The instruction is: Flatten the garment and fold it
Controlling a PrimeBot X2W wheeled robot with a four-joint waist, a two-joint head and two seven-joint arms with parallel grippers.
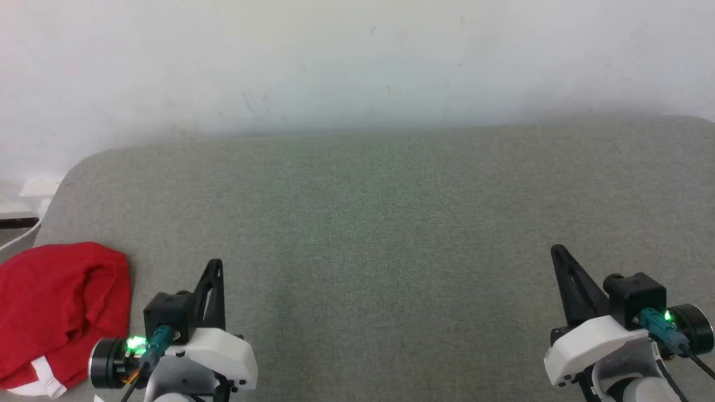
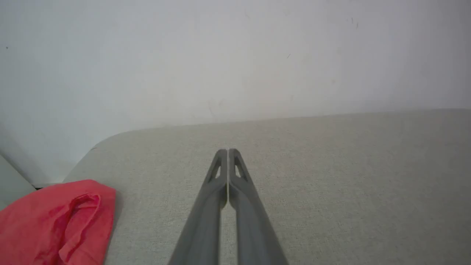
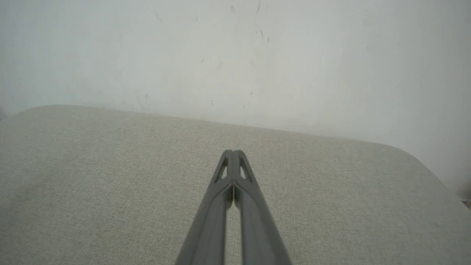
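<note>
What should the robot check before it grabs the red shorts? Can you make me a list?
1. The garment is found, on the table to the left of the left gripper: ok.
2. The garment lies flat: not ok, it is bunched up.
3. The left gripper has its jaws open for a grab: not ok, they are shut.
4. The right gripper is free: ok, its jaws are shut on nothing.
5. None of the garment hangs off the table's edge: cannot tell.

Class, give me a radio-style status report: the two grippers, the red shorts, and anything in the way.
Left gripper shut, empty. Right gripper shut, empty. Red shorts bunched at the left edge of the table, untouched. Nothing seen in the way.
</note>
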